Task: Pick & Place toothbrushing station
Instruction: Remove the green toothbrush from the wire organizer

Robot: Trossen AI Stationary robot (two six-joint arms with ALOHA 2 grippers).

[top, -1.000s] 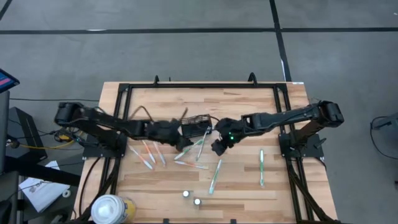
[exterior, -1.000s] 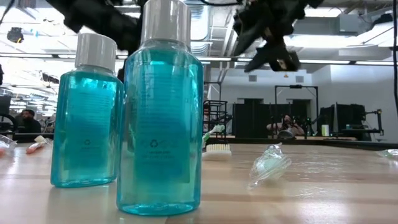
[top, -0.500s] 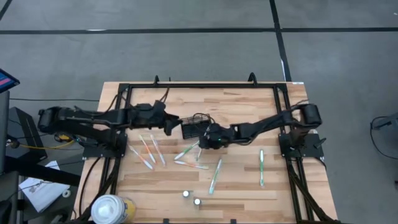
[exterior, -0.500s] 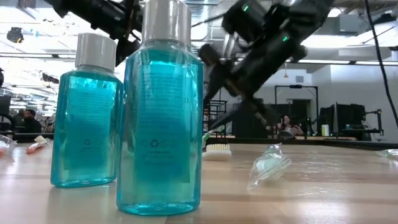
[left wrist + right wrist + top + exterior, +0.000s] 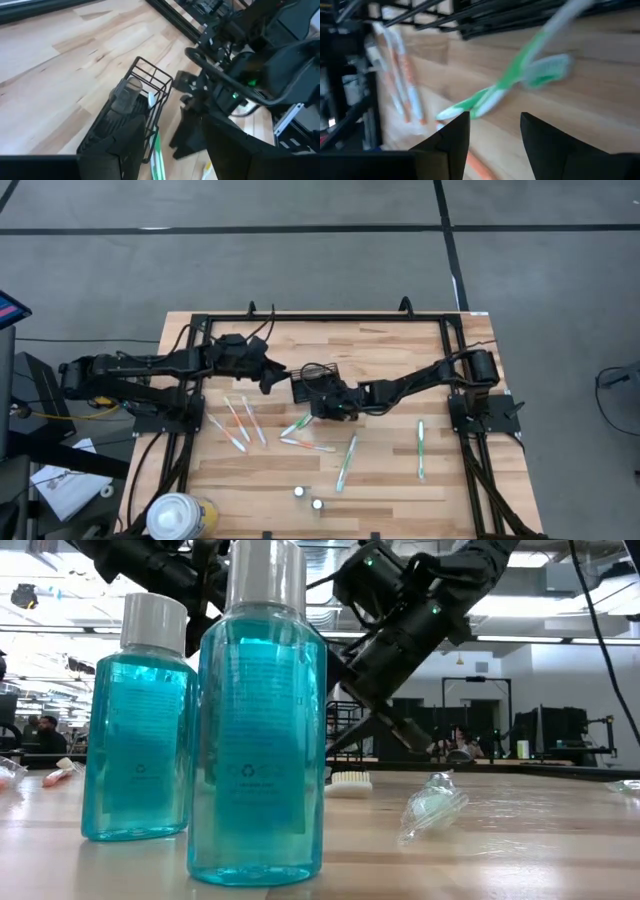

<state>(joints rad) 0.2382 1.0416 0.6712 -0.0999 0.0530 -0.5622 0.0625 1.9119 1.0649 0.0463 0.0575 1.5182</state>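
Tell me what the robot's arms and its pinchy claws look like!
Both arms are dark, nearly black, built from chunky jointed pieces with thin black cables looping along them. The left gripper and the right gripper each end in two flat, dark, blocky fingers. Little green lights glow on the right arm.

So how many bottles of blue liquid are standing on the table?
2. One bottle stands on the left in the low view; the other bottle stands beside it, nearer the camera. Nothing suggests a hidden third.

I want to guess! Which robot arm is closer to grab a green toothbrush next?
Probably the right. The right gripper is open and low, beside the black wire-mesh holder, over the green-and-white toothbrush. The left gripper is across the holder.
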